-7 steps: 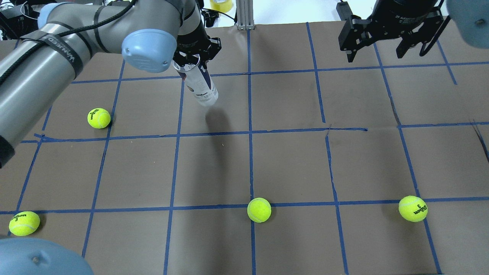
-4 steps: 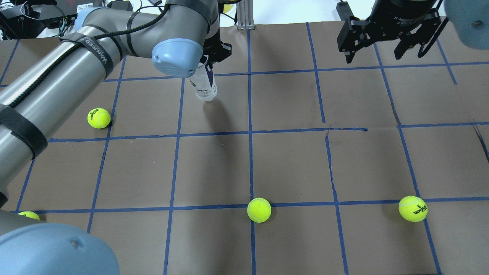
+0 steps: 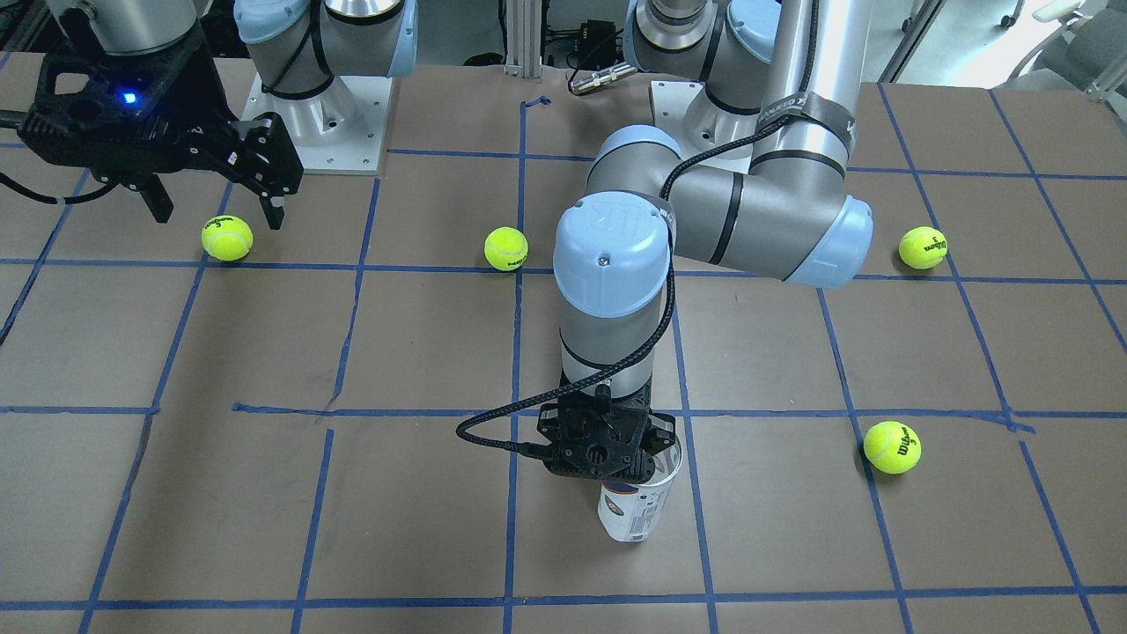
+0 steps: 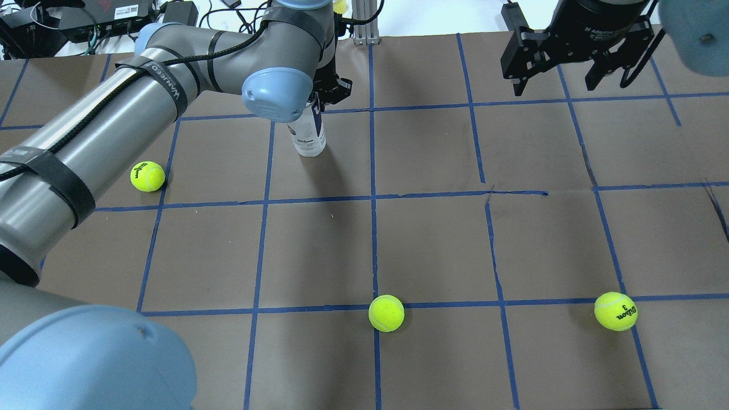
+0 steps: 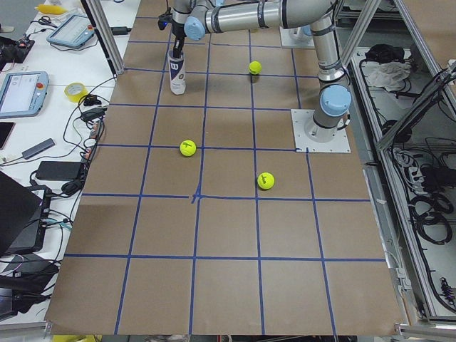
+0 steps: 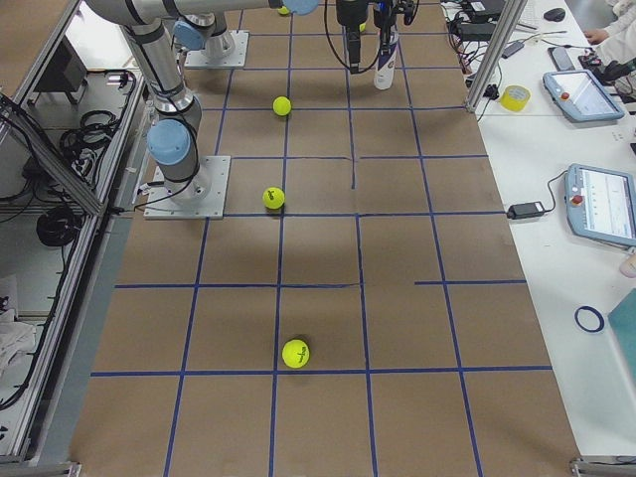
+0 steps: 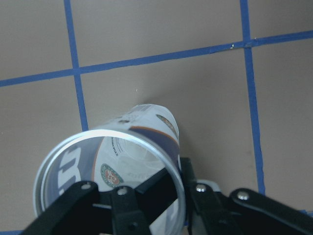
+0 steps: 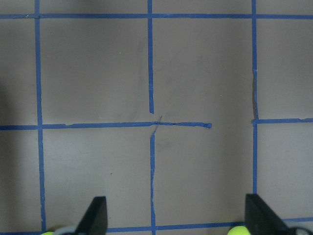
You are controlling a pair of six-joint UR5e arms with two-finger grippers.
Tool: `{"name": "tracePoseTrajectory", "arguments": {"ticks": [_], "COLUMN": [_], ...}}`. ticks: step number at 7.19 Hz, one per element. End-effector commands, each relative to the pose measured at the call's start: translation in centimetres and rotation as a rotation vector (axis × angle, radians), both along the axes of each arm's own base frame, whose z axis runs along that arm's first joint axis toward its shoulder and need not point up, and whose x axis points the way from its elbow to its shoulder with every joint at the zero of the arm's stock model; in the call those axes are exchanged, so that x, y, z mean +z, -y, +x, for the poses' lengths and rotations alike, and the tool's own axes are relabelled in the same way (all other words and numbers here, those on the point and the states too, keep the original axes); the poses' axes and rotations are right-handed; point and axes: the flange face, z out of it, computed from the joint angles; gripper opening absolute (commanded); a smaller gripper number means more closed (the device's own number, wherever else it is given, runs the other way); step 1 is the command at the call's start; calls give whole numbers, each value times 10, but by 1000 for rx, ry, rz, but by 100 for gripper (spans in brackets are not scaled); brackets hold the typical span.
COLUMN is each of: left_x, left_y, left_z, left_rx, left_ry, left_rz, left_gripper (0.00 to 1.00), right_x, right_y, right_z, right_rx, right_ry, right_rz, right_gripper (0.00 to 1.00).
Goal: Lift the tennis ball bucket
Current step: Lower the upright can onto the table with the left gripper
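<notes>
One tennis ball bucket (image 3: 636, 515) was upright near the counter's (image 4: 433, 239) edge opposite the robot, left claw (image 7: 178, 183) gripped its rim, right claw (image 8: 177, 218) gaped wide, five tennis balls (image 3: 506, 248) lay scattered.

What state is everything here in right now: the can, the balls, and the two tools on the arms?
Tennis ball bucket: upright, lidless, empty, gripped at its rim.
Left tool: shut on the bucket's rim.
Right tool: open, holding nothing, hanging in the air.
Tennis balls: five, lying loose and apart, none touched.
</notes>
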Motion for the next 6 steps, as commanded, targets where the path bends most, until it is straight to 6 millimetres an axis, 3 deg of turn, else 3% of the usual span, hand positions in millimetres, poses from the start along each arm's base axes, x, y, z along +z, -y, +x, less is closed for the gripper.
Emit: {"name": "tracePoseTrajectory", "arguments": {"ticks": [1,4,5,6], "left_x": [20,86,114,149], "left_y": [-3,-16,-32,-61], "left_z": [3,6,9,15], "left_rx": [8,16,14,11], "left_ry": [-7,-32,-31,-28], "left_rz": [-28,-118,-121,-98], "left_gripper": [100,100,100,100], "right_x": [0,0,2,1], "right_y": [0,0,0,0], "right_z": [-1,-3,-3,-3], "right_rx": [-2,-4,-4,-3], "right_ry": [-6,-13,-13,-12], "right_rz": [-1,-1,-8,-7], "right_gripper": [100,100,100,100]}}
